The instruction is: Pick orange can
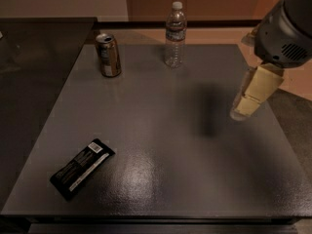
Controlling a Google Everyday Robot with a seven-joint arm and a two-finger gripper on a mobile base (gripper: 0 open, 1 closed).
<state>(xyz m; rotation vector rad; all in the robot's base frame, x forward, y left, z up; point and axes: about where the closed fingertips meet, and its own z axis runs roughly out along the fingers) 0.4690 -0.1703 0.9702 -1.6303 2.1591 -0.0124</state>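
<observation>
The orange can (pixel 108 55) stands upright at the far left of the grey table (pixel 161 130); it is orange-brown with a silver top. My gripper (pixel 247 101) hangs above the table's right side, well to the right of the can and apart from it, with pale yellowish fingers pointing down. It holds nothing that I can see.
A clear plastic water bottle (pixel 175 35) stands upright at the far middle, right of the can. A black snack bar wrapper (pixel 82 168) lies flat at the near left. A darker counter (pixel 34 67) adjoins the table on the left. The arm's grey housing (pixel 287 26) fills the upper right.
</observation>
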